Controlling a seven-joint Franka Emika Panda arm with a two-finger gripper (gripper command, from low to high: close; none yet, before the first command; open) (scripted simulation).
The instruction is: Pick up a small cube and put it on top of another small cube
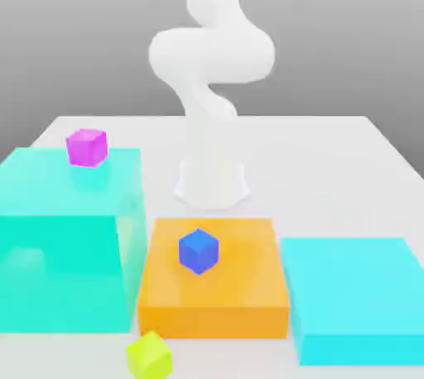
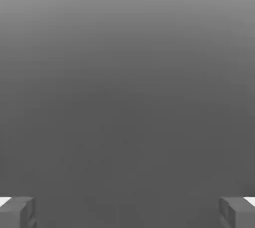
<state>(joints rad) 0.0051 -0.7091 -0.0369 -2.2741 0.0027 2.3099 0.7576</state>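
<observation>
- the magenta cube point(image 1: 87, 146) is sitting on the top face of the tall teal block point(image 1: 66, 237), near that block's far edge at the exterior view's left; judged small, light, rigid and smooth-faced, so it is likely handling without deforming but may be slipping if pinched off-centre.
- best hold, as a judgement: two opposite vertical faces, fingers coming straight down and closing across the cube's middle.
- the lime cube point(image 1: 149, 356) is lying on the white table point(image 1: 331, 154) in the foreground, just in front of the gap between the teal block and the orange block point(image 1: 214, 282); its top face is sitting free to receive the load.
- the pincer point(image 2: 127, 212) is standing fully open and holding nothing; its two grey fingertips point(image 2: 17, 212) are showing at opposite edges of the hand view, with plain grey background between them, so both cubes are lying well apart from it.
- a blue cube point(image 1: 199, 251) is resting on the orange block; a low cyan block point(image 1: 356, 299) is lying beside it at the exterior view's right.
- the white arm point(image 1: 211, 55) is rising from its base behind the orange block.
</observation>
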